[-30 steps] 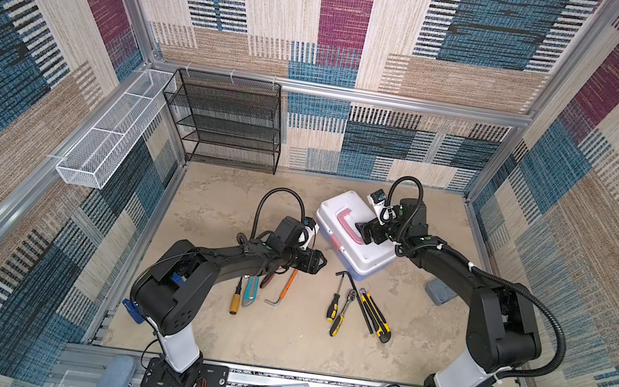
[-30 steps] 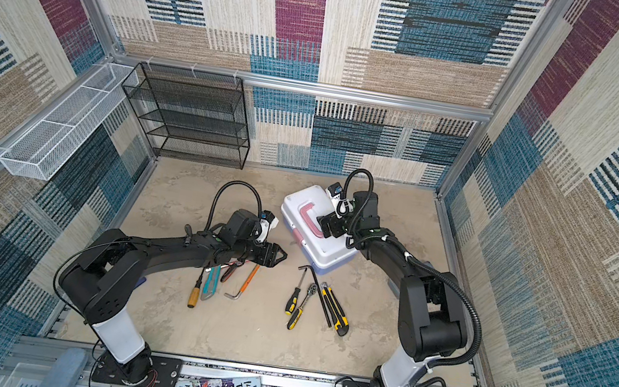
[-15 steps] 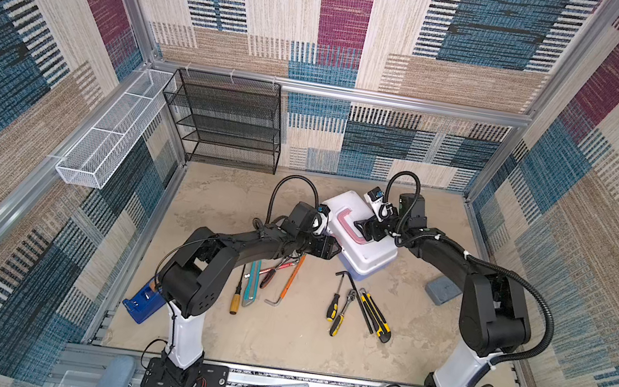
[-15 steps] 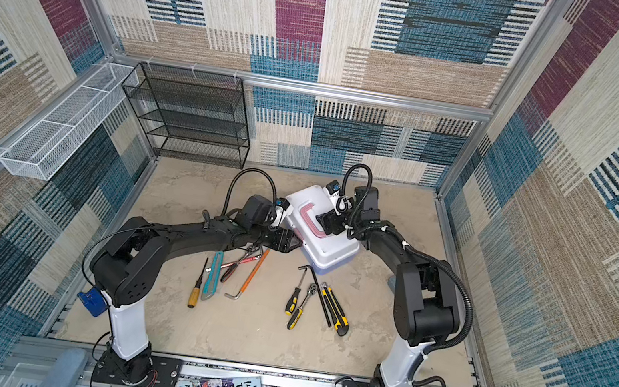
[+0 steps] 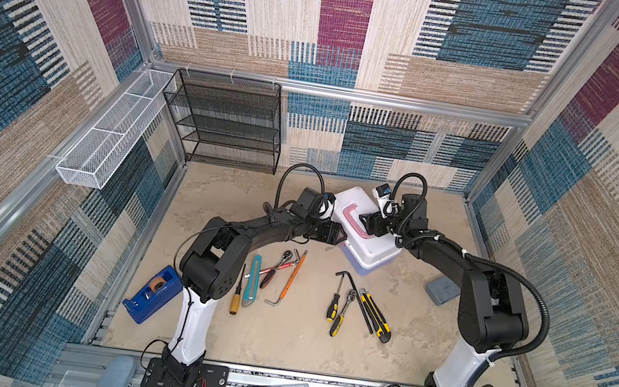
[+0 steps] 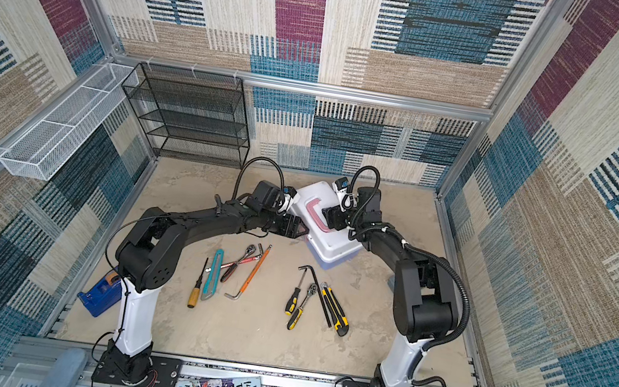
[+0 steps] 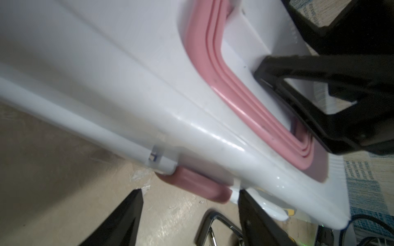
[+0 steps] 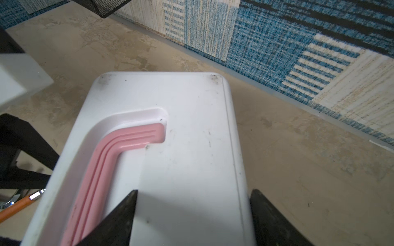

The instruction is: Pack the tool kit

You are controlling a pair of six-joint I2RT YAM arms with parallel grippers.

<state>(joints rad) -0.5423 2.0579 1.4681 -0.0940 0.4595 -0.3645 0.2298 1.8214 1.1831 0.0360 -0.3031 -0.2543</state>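
The toolbox (image 5: pixel 352 205) (image 6: pixel 313 199) stands on the desk (image 5: pixel 289 338), at the far side and a little right of the middle. Its white lid is down on the light-blue base (image 5: pixel 362 271), and the pink handle (image 5: pixel 353 226) (image 8: pixel 106 159) lies flat in its recess.

My right end effector (image 8: pixel 194 191) sits on the lid from the right. One finger is in the handle recess and the other is at the lid's outer edge, so the fingers stand wide apart. I cannot tell whether they already press the lid.

My left end effector (image 7: pixel 188 192) is at the near-left side of the box, low at the rim. Its fingers are wide, with the pink latch (image 7: pixel 196 183) between them. One fingertip is just beside the latch and the other is apart from it.

The tools lie loose on the desk, nearer to me than the box:
- **On the left:** a wooden-handled screwdriver (image 5: pixel 236 296), a teal utility knife (image 5: pixel 253 280), a ratchet (image 5: pixel 286 257) crossing a red hex key, and an orange hex key (image 5: pixel 291 278).
- **On the right:** a black hex key (image 5: pixel 351 289), a black-and-yellow screwdriver (image 5: pixel 332 307), a second ratchet (image 5: pixel 342 317) and a yellow-and-black utility knife (image 5: pixel 374 316).

A grey-blue block (image 5: pixel 442 290) lies to the right of the box. A blue tape dispenser (image 5: pixel 152 296) is at the near left.
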